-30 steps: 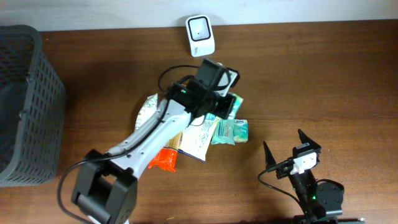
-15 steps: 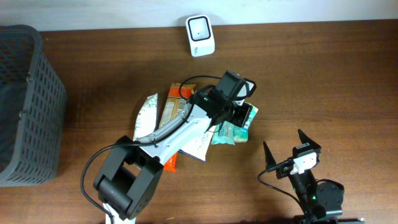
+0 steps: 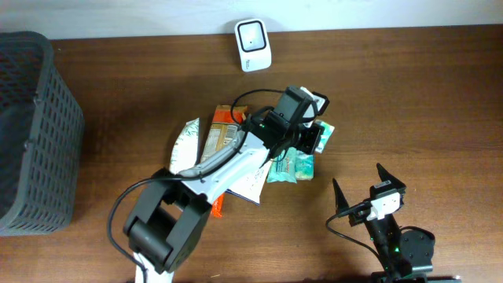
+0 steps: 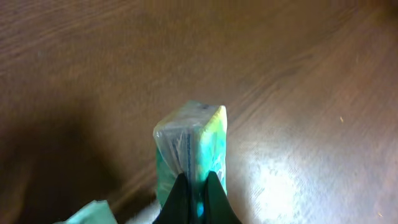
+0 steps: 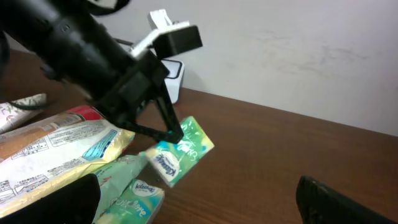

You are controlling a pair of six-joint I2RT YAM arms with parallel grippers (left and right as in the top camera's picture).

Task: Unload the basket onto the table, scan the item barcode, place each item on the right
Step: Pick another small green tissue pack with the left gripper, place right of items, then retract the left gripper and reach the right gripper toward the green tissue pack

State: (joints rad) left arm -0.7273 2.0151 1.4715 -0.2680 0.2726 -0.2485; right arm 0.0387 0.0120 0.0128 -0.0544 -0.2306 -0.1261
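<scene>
Left claw [image 3: 315, 139] with tissue pack [image 3: 324, 134] now farther right of pile [image 3: 292, 167].

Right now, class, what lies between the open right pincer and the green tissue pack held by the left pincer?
Only bare wooden table. The overhead view shows nothing else between the right pincer and the tissue pack.

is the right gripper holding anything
No, in the overhead view the right gripper stands wide open with nothing between its fingers.
</scene>
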